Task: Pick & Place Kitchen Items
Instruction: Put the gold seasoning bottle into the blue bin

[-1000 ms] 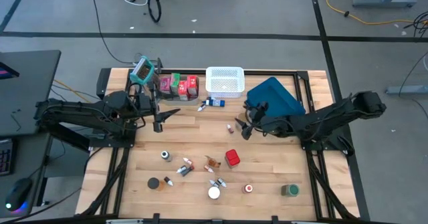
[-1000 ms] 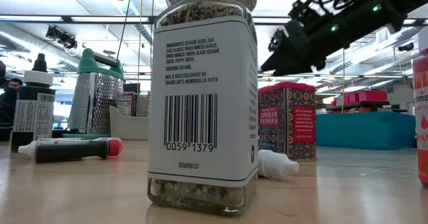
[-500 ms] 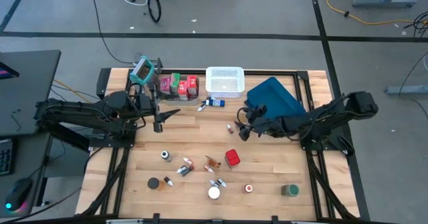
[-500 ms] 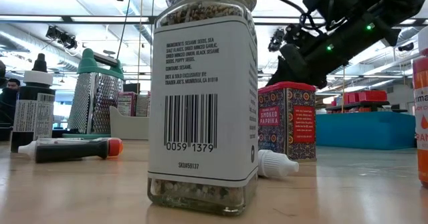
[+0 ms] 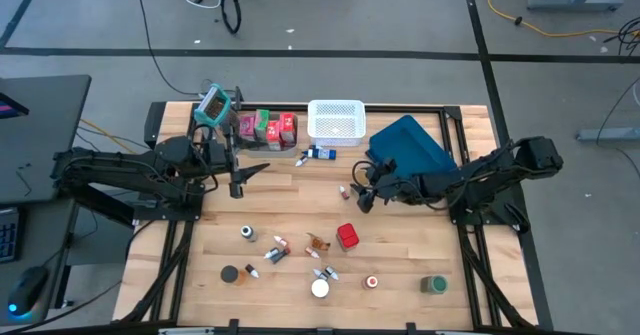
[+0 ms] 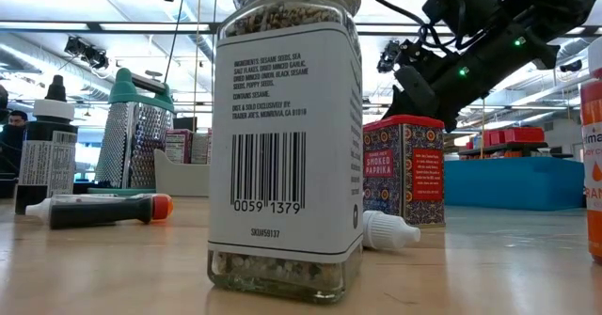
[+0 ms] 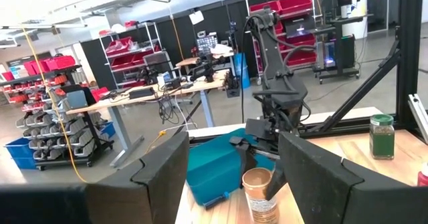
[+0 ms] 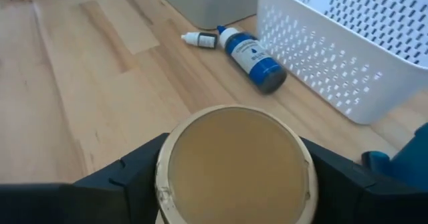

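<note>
My right gripper (image 5: 362, 197) is low over the middle of the table, shut on a tan-lidded jar (image 8: 234, 167). The left wrist view shows this jar (image 7: 259, 196) upright beside a right finger. My left gripper (image 5: 240, 183) waits open above the table's left half with nothing between its fingers. Loose kitchen items lie toward the near edge: a red tin (image 5: 347, 237), a green-lidded jar (image 5: 433, 285) and small bottles. Red and green cartons (image 5: 268, 127) stand in a grey bin at the back. My right gripper has the jar's round lid (image 8: 174, 184) between its two fingers, one on each side of the rim. The fingers (image 8: 130, 177) slant down at it from the table's right. The jar stands upright; its base is out of every frame.
A white mesh basket (image 5: 335, 120) and a blue tray (image 5: 410, 145) stand at the back, with a blue bottle (image 5: 322, 154) lying before the basket. A tiny bottle (image 5: 345, 190) lies just left of my right gripper. A grater (image 5: 213, 105) stands back left. A seasoning jar (image 6: 287, 136) fills the low view.
My right gripper has sunk toward the table and tipped further down. The things on the table have kept their places.
</note>
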Controlling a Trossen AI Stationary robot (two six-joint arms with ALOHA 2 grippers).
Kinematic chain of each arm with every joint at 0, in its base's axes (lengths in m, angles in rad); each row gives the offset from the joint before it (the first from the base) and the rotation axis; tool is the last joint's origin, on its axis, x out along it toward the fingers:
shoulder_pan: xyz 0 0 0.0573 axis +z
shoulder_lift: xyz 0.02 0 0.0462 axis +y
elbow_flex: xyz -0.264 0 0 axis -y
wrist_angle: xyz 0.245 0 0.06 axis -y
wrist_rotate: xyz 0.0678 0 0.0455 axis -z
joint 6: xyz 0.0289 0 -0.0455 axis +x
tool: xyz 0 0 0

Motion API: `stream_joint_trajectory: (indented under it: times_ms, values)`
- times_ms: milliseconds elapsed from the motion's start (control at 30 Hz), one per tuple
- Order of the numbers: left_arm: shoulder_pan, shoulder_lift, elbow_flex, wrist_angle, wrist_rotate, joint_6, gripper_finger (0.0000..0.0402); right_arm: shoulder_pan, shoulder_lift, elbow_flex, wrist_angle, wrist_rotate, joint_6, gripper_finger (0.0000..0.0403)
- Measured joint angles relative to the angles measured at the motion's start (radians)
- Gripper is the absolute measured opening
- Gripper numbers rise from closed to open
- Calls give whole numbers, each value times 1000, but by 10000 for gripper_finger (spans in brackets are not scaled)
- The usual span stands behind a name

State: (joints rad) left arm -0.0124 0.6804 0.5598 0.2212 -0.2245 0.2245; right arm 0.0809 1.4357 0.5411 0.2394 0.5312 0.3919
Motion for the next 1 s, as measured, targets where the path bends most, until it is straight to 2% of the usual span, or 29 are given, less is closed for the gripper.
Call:
stream_joint_trajectory:
  times_ms: [167, 333, 500, 600, 700, 833, 933, 1000]
  values:
    - [0, 0, 0, 1, 0, 0, 240, -13, 2, 0, 28, 16, 57, 278]
    - [0, 0, 0, 2, 0, 0, 240, -14, -23, 0, 130, 89, -60, 280]
    - [0, 0, 0, 6, 0, 0, 240, -14, -154, 7, 141, 159, -112, 281]
    - [0, 0, 0, 6, 0, 0, 240, -14, -265, 22, 116, 167, -207, 281]
    - [0, 0, 0, 7, 0, 0, 240, -14, -381, 46, 39, 199, -273, 281]
    - [0, 0, 0, 10, 0, 0, 240, -14, -511, 71, -176, 319, -316, 282]
    - [0, 0, 0, 10, 0, 0, 240, -18, -583, 74, -344, 413, -224, 282]
    - [0, 0, 0, 10, 0, 0, 240, -28, -613, 74, -483, 422, -107, 282]
